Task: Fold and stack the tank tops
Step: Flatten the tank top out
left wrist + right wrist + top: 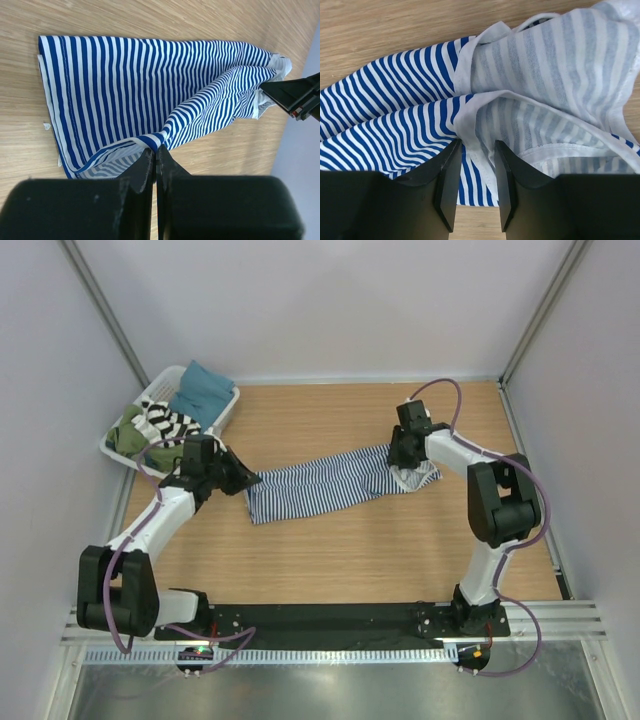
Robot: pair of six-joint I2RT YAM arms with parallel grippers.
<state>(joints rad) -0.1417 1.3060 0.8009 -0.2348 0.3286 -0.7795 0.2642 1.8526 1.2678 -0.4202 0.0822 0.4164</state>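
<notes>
The navy-and-white thin-striped tank top (330, 483) lies stretched across the middle of the wooden table. My left gripper (243, 478) is at its left end and, in the left wrist view, is shut (155, 150) on a pinched fold of the striped cloth (125, 85). My right gripper (400, 455) is at the right end. In the right wrist view it is open (476, 145), its jaws on either side of a white hem of the tank top (395, 100). The broad black-and-white striped tank top (170, 423) lies in the basket.
A white slatted basket (228, 408) stands at the back left corner, also holding a teal cloth (200, 390) and a green cloth (128, 437). White walls close in the table on three sides. The right gripper's black tip (295, 95) shows in the left wrist view.
</notes>
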